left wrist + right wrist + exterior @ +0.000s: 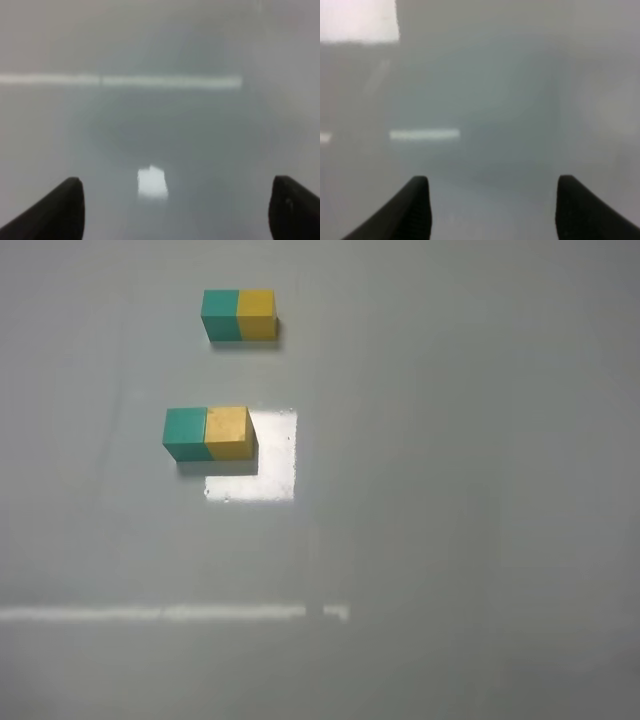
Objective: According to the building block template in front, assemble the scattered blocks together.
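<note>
In the exterior high view the template (239, 315), a short bar with teal left and yellow right, lies at the back of the grey table. Nearer, the larger teal cube (186, 433) and yellow cube (230, 432) stand side by side and touching, teal left. Neither arm shows in that view. In the left wrist view my left gripper (175, 210) is open and empty, with only its two dark fingertips (57, 210) over bare table. In the right wrist view my right gripper (492, 210) is open and empty over bare table. No block shows in either wrist view.
A bright square glare patch (268, 465) lies on the grey table (450, 490) just right of and in front of the cube pair. A bright reflected strip (170, 613) runs across the near left.
</note>
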